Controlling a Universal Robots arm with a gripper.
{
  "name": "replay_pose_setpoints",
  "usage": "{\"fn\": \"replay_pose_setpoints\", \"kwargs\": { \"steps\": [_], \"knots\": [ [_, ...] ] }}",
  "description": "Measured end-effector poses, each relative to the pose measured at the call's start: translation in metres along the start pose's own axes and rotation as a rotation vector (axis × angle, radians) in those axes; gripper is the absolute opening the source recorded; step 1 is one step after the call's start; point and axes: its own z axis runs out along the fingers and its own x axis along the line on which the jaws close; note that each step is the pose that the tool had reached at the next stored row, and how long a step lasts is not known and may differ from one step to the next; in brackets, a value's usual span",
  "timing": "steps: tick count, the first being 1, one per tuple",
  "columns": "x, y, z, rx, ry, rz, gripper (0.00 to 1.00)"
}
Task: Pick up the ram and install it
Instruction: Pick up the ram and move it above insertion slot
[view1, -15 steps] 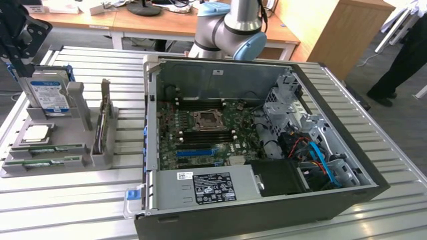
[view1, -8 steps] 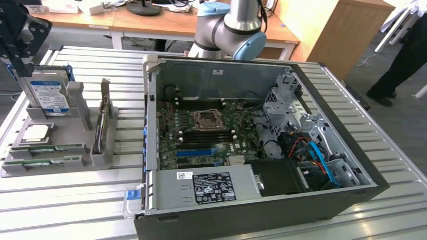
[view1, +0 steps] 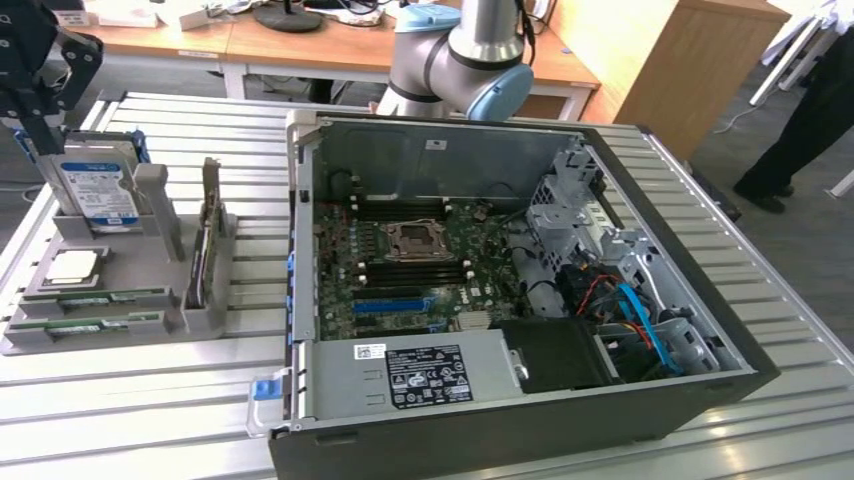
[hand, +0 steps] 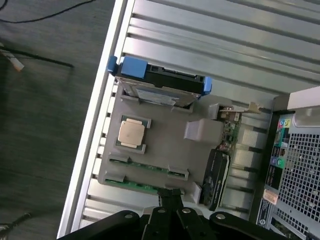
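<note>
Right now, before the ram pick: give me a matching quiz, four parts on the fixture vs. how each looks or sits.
Things:
1. hard drive
2. processor
3. ram
4. expansion card

Descriptions:
A. green, in a long low slot of the gray holder
B. silver lid, lying flat in a recess
C. upright, in a blue carrier
D. dark, standing on edge on the holder's side toward the computer case

Pairs: 1-C, 2-B, 3-A, 4-D
</note>
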Motion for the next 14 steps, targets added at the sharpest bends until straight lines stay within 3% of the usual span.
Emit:
{"fn": "replay_pose_setpoints", "kwargs": {
  "steps": [14],
  "knots": [
    [0.0, 0.0, 0.0004, -0.0041, 0.0122, -0.255, 0.11]
  ]
}}
